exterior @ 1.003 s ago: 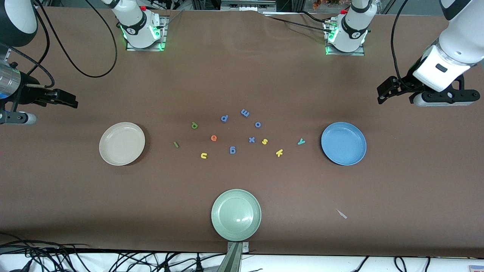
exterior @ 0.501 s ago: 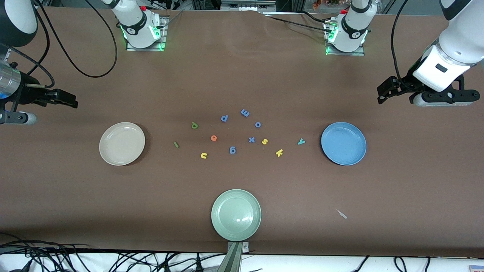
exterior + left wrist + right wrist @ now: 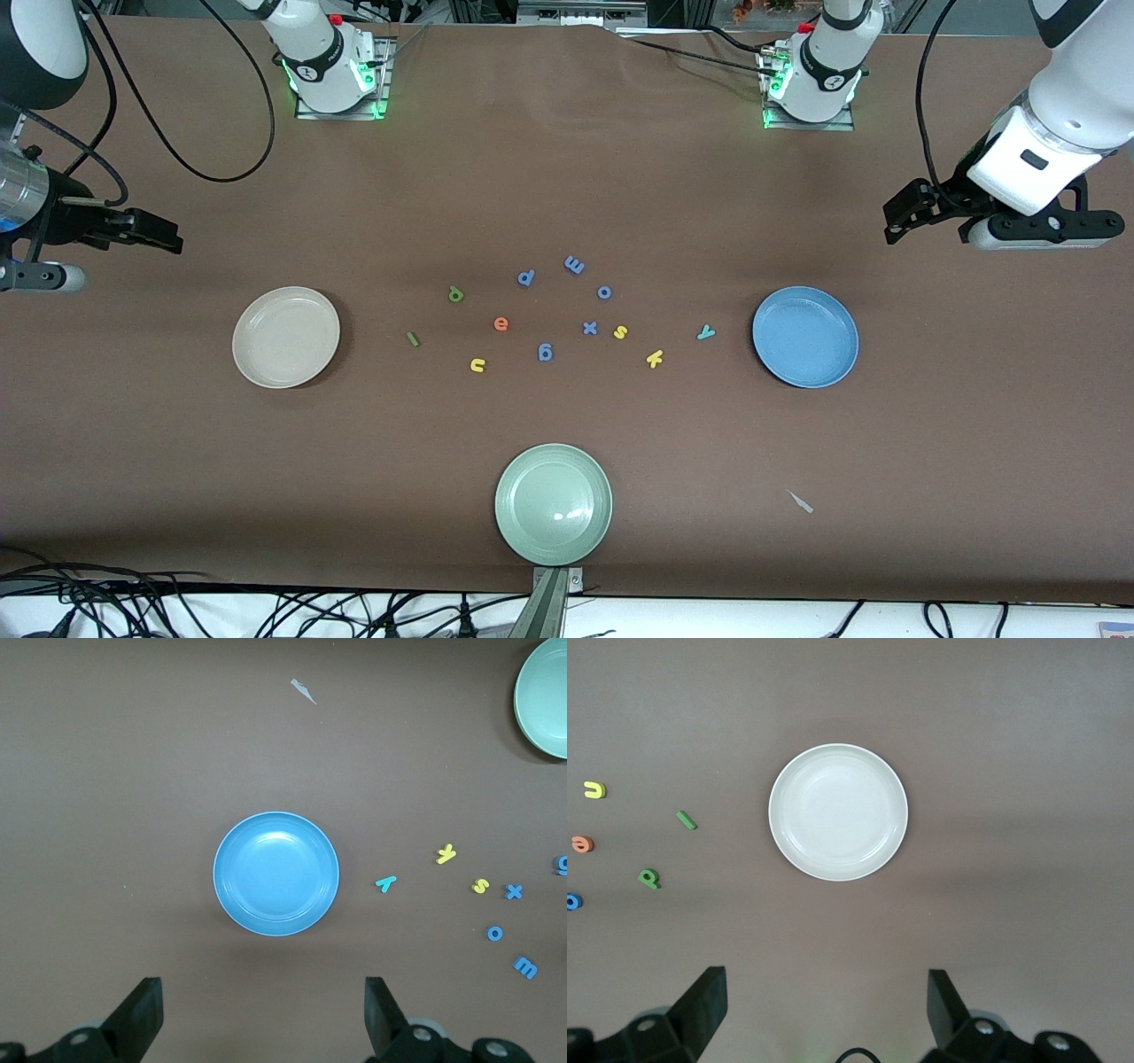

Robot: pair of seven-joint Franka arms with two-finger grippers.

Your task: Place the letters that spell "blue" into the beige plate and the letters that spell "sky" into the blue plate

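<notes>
Brown table [image 3: 567, 177], scattered letters, three plates

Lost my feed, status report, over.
Left gripper and right gripper open, waiting high. Beige plate, blue plate empty. Letters unsorted, nothing blocking.

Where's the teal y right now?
In the front view the teal y lies flat on the table beside the blue plate, just apart from its rim, with the yellow k its nearest letter.

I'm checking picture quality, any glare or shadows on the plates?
Front view: a small bright glint on the green plate, soft shadow beside the beige plate. Left wrist view: a pale sheen on the blue plate. Right wrist view: the beige plate looks washed out, nearly white.
</notes>
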